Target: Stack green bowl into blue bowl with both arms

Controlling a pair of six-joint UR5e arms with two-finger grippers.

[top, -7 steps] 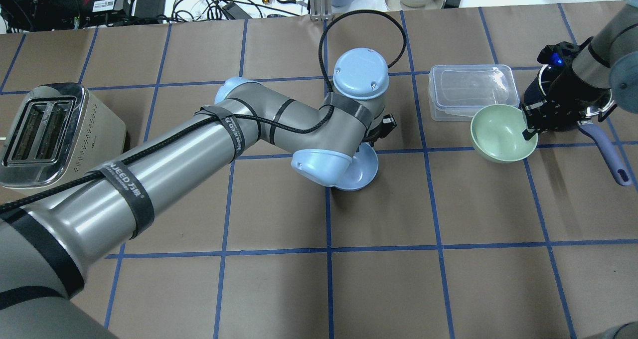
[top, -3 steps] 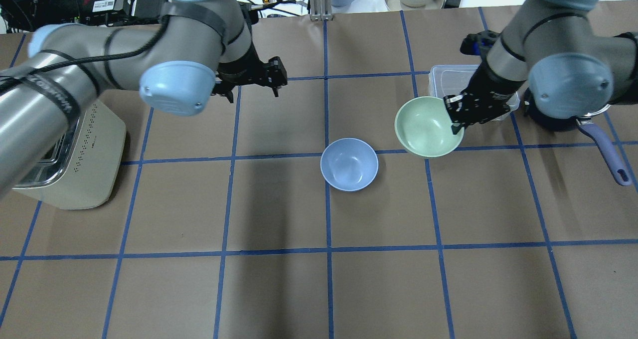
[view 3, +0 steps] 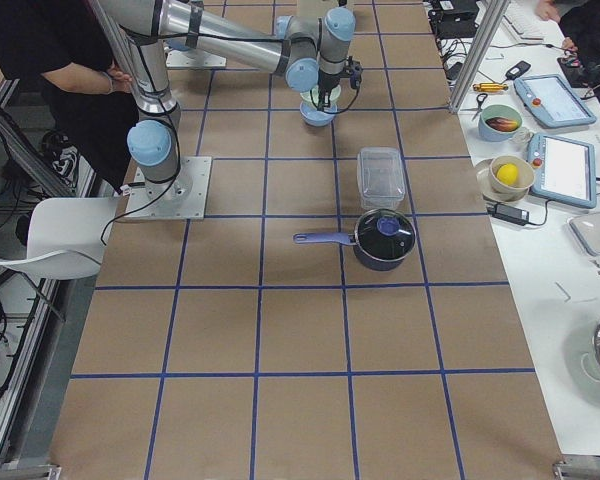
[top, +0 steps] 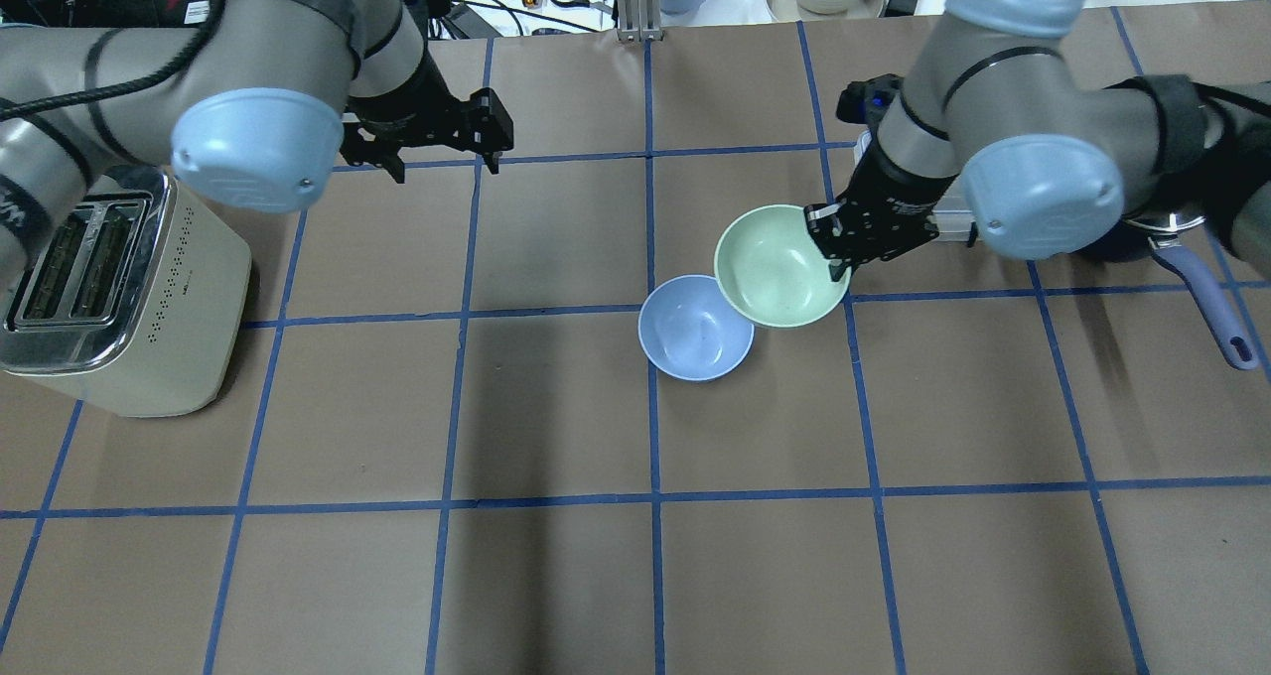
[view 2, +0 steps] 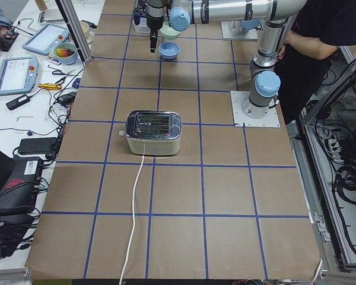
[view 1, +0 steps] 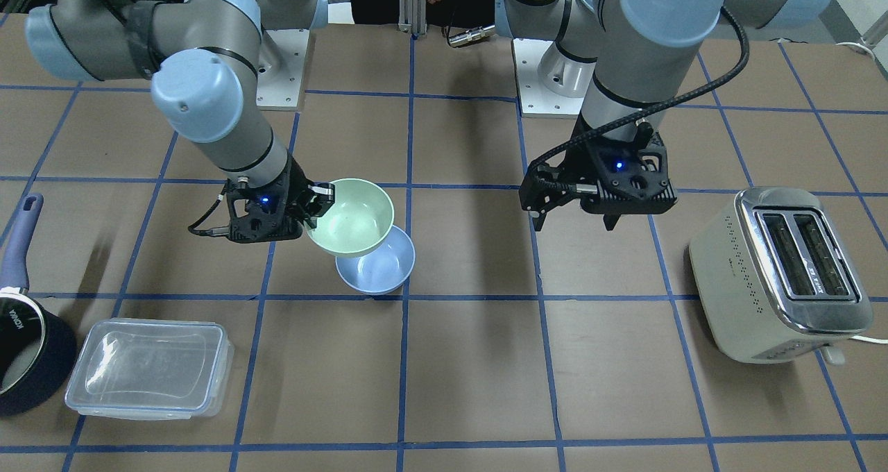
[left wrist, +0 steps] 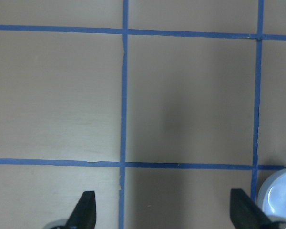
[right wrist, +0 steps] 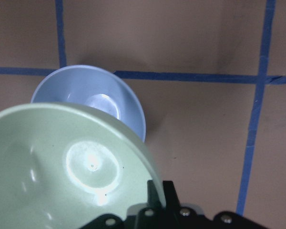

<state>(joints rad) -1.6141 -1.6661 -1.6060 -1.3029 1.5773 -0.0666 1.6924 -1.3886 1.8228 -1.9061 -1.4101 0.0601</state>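
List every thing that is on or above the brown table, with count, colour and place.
green bowl: 1, pale green, in the right claw, partly over the blue bowl
blue bowl: 1, pale blue, middle of the table
toaster: 1, cream and silver, robot's left side
clear container: 1, transparent, robot's right side
saucepan: 1, dark blue, beside the clear container
left claw: 1, black, open, over bare table
right claw: 1, black, shut on the green bowl
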